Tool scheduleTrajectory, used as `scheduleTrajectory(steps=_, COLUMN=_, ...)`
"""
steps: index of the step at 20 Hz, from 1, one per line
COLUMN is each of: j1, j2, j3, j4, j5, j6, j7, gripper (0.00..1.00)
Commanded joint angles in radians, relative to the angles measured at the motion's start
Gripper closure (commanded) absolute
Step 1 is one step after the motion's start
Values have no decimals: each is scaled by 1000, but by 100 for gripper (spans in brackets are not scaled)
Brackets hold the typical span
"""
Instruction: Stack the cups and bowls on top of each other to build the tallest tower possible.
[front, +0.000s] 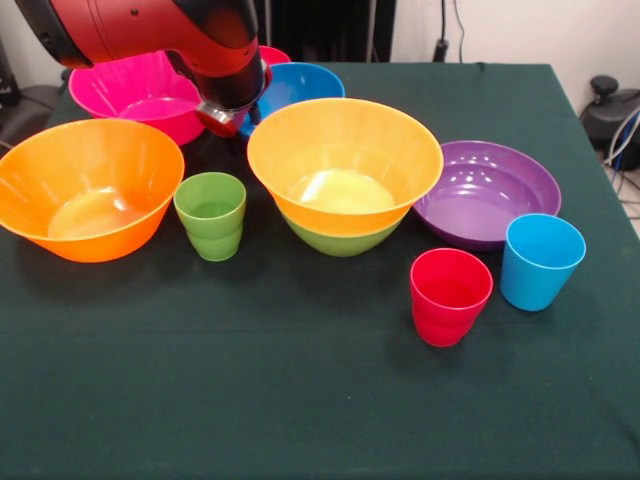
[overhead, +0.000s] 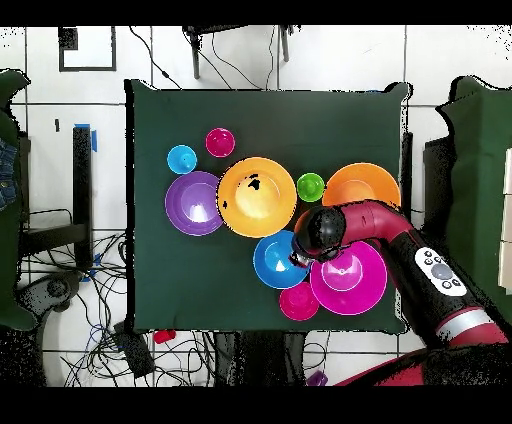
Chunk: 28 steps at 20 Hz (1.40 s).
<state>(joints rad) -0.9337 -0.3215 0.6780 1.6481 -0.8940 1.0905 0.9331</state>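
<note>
The tower is a large orange bowl (front: 345, 150) nested in the green bowl (front: 340, 240) at mid table; it also shows in the overhead view (overhead: 257, 197). A second orange bowl (front: 90, 190) stands at the left, with the green cup (front: 211, 215) between them. The red cup (front: 450, 295) and light blue cup (front: 541, 260) stand in front of the purple bowl (front: 490, 190). My gripper (front: 228, 118) hangs between the pink bowl (front: 130, 90) and the blue bowl (front: 300, 85); the overhead view shows it (overhead: 302, 257) at the blue bowl's rim (overhead: 275, 260). The small red bowl (overhead: 299, 301) sits beside them.
My arm (front: 150, 30) reaches in from the top left over the pink bowl (overhead: 350, 278). The dark green tablecloth (front: 300, 400) covers the table. Cables and furniture lie on the floor around it.
</note>
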Motion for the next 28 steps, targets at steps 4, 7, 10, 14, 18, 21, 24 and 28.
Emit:
scheduleTrajectory(steps=4, j1=35, j2=70, j3=-76, j4=-65, j5=-112, j6=-144, j7=-35, gripper=0)
scheduleTrajectory(steps=7, j1=35, j2=82, j3=-69, j4=-72, j5=-116, j6=-166, j7=-34, gripper=0)
scheduleTrajectory(steps=10, j1=34, j2=82, j3=-68, j4=-70, j5=-109, j6=-171, j7=-20, gripper=0)
scheduleTrajectory(steps=14, j1=30, j2=83, j3=-61, j4=-62, j5=-104, j6=-173, j7=-33, gripper=0)
scheduleTrajectory(steps=18, j1=23, j2=85, j3=-57, j4=-52, j5=-84, j6=-198, j7=1, gripper=100)
scheduleTrajectory(steps=21, j1=2, j2=77, j3=-36, j4=-23, j5=-50, j6=-205, j7=-30, gripper=100)
scheduleTrajectory(steps=24, j1=-26, j2=75, j3=-9, j4=9, j5=-2, j6=-203, j7=-56, gripper=100)
scheduleTrajectory(steps=28, j1=-28, j2=62, j3=-2, j4=13, j5=-6, j6=-195, j7=-89, gripper=100)
